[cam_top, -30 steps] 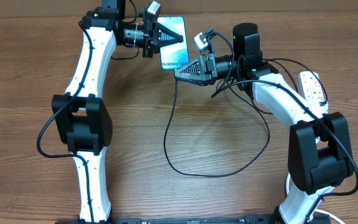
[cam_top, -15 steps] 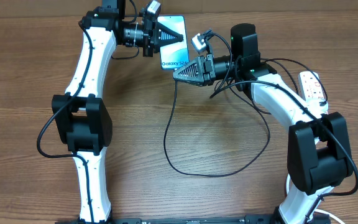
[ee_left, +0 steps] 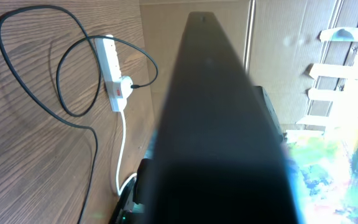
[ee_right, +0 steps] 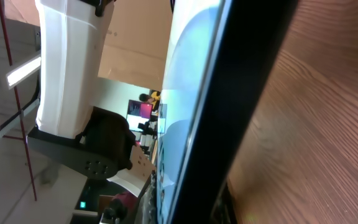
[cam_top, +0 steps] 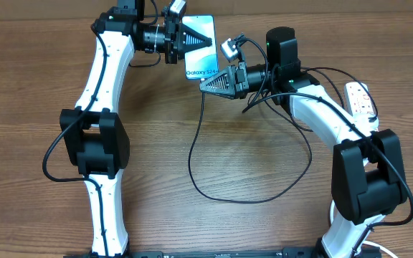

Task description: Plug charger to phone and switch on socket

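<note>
The phone (cam_top: 201,54), cyan screen with black "Galaxy S24" text, is held off the table at the back, and my left gripper (cam_top: 192,39) is shut on its upper part. In the left wrist view its dark edge (ee_left: 219,124) fills the middle. My right gripper (cam_top: 202,84) sits at the phone's lower end, shut on the top end of the charger (cam_top: 191,163). That thin black cable drops from the fingertips and loops across the table. The right wrist view shows the phone's screen and dark frame (ee_right: 197,112) up close. The white socket (cam_top: 361,99) lies at the right edge.
In the left wrist view the socket (ee_left: 109,65) shows a white plug in it, and its thick white cord (ee_left: 122,149) runs toward the table front. Both arms' white links flank the cable loop. A cardboard wall stands behind the table.
The right gripper's jaws have closed, and it has edged slightly left toward the phone's lower end. The left gripper keeps its hold on the phone.
</note>
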You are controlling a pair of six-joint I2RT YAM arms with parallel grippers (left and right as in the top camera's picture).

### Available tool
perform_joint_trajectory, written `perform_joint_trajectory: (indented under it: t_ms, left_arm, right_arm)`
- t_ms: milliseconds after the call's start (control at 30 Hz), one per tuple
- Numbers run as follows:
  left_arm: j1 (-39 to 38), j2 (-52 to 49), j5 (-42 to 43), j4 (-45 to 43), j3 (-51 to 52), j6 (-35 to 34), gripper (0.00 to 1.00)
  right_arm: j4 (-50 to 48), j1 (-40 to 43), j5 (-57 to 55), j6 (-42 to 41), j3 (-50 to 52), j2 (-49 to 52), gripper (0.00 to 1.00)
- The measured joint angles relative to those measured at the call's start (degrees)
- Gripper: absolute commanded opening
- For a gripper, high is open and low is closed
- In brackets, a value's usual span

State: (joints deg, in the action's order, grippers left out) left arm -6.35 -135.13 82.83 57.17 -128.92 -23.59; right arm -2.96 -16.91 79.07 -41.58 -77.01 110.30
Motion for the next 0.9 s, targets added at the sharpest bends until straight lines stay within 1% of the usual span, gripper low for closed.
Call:
perform_joint_trajectory:
  t_ms: [200, 500, 700, 900]
  left_arm:
    - [0.00, 0.00, 0.09, -0.07, 0.00, 0.13, 0.04]
    - [0.46, 0.00, 2.05, 1.25, -0.04, 0.17, 0.04]
    - [0.48, 0.00, 2.25, 5.46, -0.07, 2.91, 0.04]
    - [0.72, 0.00, 2.25, 5.86, -0.07, 3.82, 0.04]
  right_arm:
    - [-0.79, 0.00, -0.04, -1.05, 0.00, 0.00, 0.04]
    - [-8.96, -0.13, 0.55, -8.20, 0.46, 0.00, 0.04]
    - [-9.97, -0.15, 2.14, -11.67, 0.70, 0.00, 0.04]
    - [-10.43, -0.17, 1.07, -13.84, 0.72, 0.00, 0.04]
